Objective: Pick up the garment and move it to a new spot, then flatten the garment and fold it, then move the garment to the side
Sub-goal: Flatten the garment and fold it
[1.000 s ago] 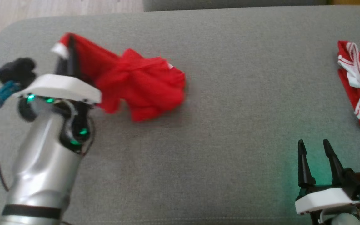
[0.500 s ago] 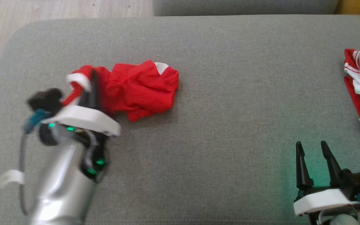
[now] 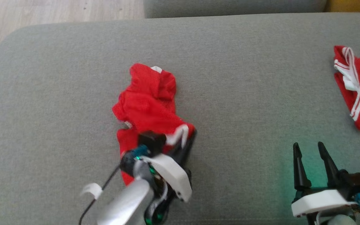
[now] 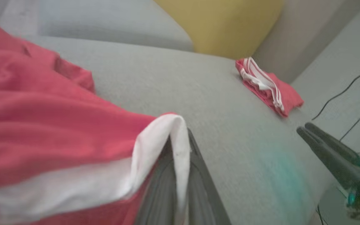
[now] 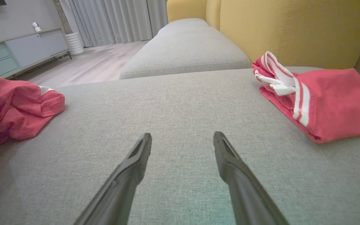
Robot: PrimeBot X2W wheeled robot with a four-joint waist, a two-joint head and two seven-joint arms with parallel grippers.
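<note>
Red garment (image 3: 148, 103) with a white hem lies crumpled on the grey sofa seat (image 3: 245, 78), left of the middle in the head view. Its near end rises to the left gripper (image 3: 188, 139), whose two dark fingers are pressed together on the hem. In the left wrist view that white band is folded over and pinched between the fingertips, and the red cloth trails off to that view's left. From the fingers the rest of the cloth runs away from the robot and rests on the seat.

The right gripper (image 3: 308, 147) sits low at the robot's right, well apart from the garment. Its fingers are spread wide with nothing between them, and they point along the seat. A second red piece with white stripes (image 3: 358, 90) lies folded at the seat's far right, beyond the right gripper and apart from it, with a yellow backrest (image 5: 292, 28) behind it.
</note>
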